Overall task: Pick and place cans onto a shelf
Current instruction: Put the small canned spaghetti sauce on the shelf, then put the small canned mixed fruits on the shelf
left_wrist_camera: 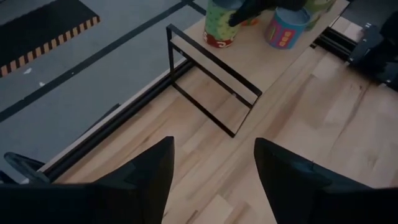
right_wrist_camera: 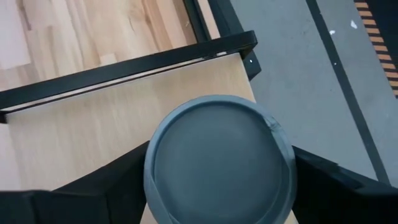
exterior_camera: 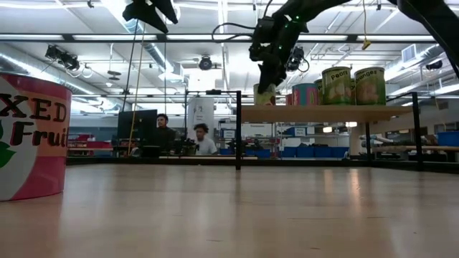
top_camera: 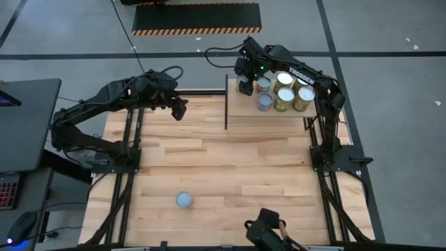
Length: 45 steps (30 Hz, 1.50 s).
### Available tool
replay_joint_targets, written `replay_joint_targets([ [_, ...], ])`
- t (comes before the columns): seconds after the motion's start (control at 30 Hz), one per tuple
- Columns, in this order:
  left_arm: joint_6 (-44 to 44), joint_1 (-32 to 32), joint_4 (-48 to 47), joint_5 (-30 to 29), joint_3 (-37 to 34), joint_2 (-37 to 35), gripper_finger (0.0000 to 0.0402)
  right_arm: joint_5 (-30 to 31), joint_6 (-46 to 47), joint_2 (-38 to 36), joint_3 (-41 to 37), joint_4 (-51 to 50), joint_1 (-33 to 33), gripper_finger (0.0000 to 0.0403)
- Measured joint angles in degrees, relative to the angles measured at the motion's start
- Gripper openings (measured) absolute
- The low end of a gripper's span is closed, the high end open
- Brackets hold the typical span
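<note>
High view first: the right gripper (top_camera: 245,85) sits over the shelf (top_camera: 279,118) at the table's one o'clock corner, right at the shelf's far edge near the dark upright panel (top_camera: 226,103), with a can underneath it that the arm hides from above. Six more cans (top_camera: 294,94) stand clustered just beside it toward three o'clock, and one lone can (top_camera: 184,201) waits on the plank tabletop (top_camera: 230,167) down at seven o'clock. The left gripper (top_camera: 178,108) hovers at eleven o'clock, carrying nothing. Low view: the right gripper (exterior_camera: 267,86) hangs over a yellow-green can (exterior_camera: 264,94) that looks seated on the shelf (exterior_camera: 323,112), and another can (exterior_camera: 29,136) looms large at nine o'clock. Left wrist view: the left fingers (left_wrist_camera: 143,168) are spread apart over bare wood, nothing between them. Right wrist view: the grey lid of the can (right_wrist_camera: 219,158) fills the gap between the right fingers (right_wrist_camera: 112,180), which stand wide on either side, and I can't tell whether the pads touch it. My read is that this is the release; done well, the fingers part fully, then lift straight up, because any sideways drift could tip this can off the far edge or knock its neighbours.
</note>
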Motion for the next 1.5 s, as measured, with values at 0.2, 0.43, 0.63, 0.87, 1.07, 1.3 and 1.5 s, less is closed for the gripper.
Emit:
replay_joint_targets([
  [0.2,0.02,-0.9,0.0,0.02,0.0,0.0,0.0229,0.79,0.25,0.29,-0.21,1.55,0.02,0.034],
  [0.43,0.43,-2.52,-0.02,0.01,0.0,0.0,0.0229,1.57,0.47,0.27,1.08,1.74,0.12,0.0346],
  [0.63,0.41,-4.48,-0.64,0.02,0.0,0.0,0.0229,1.57,0.94,0.25,4.1,1.45,0.24,0.0346],
  [0.87,-0.09,-7.78,-4.36,0.04,0.02,-1.3,0.0229,1.53,2.99,0.2,10.35,-1.15,2.44,0.0346],
  [1.07,-0.56,-12.89,-9.99,1.59,0.05,-2.64,0.0229,1.46,7.09,-0.08,18.07,-3.43,9.26,0.0335],
  [1.3,-5.45,-24.62,-21.76,5.0,0.07,-2.79,0.0229,1.51,13.44,-0.27,20.49,-3.89,20.7,0.0325],
  [1.5,-14.95,-38.9,-25.11,5.11,0.04,-2.74,0.0229,4.28,17.43,-0.47,20.49,-4.06,29.98,0.0322],
])
